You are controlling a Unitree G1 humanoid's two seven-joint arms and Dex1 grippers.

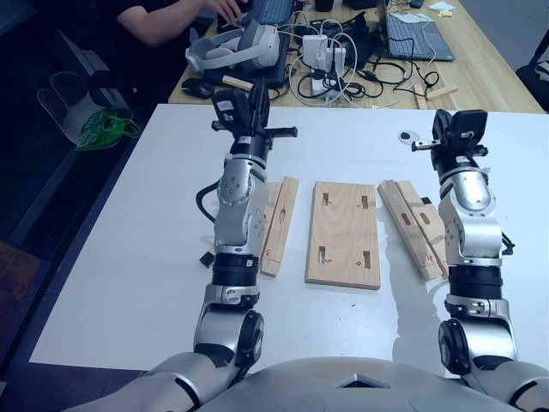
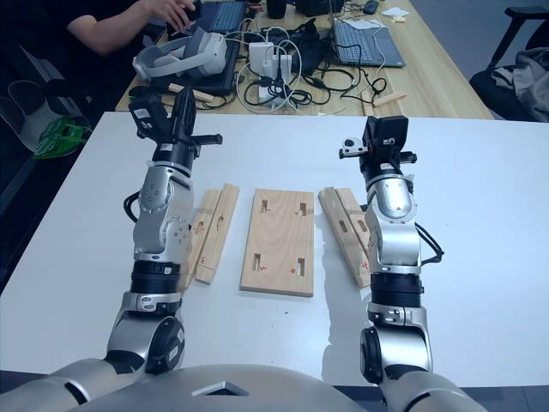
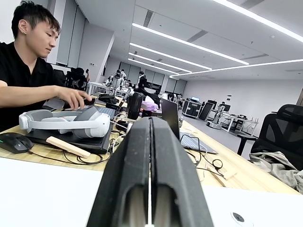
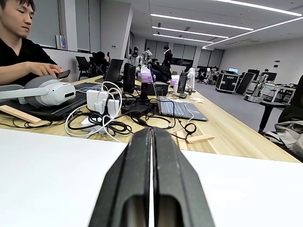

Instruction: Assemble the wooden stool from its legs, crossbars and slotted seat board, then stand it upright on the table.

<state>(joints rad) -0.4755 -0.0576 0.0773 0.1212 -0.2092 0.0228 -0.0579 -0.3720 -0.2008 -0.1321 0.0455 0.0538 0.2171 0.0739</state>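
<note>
Well, your left pincer (image 3: 150, 142) and right pincer (image 4: 151, 151) are together, empty. Red marks (image 1: 357, 261) on the seat board (image 1: 344, 233) are unreadable; your arms (image 1: 240, 206) partly hide the legs (image 1: 284, 215).

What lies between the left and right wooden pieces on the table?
The slotted seat board lies flat there, touching neither; the left eye view shows it.

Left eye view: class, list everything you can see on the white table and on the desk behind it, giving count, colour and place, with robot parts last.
board: one, light wood, flat at the centre of the table, four slots
left pieces: at least two, light wood, left of the board, partly under the left arm
right pieces: at least two, light wood, right of the board, overlapping
disc: one, white and black, far side of the table
headset: one, white, desk behind
left gripper: fingers shut, empty
right gripper: fingers shut, empty
</note>
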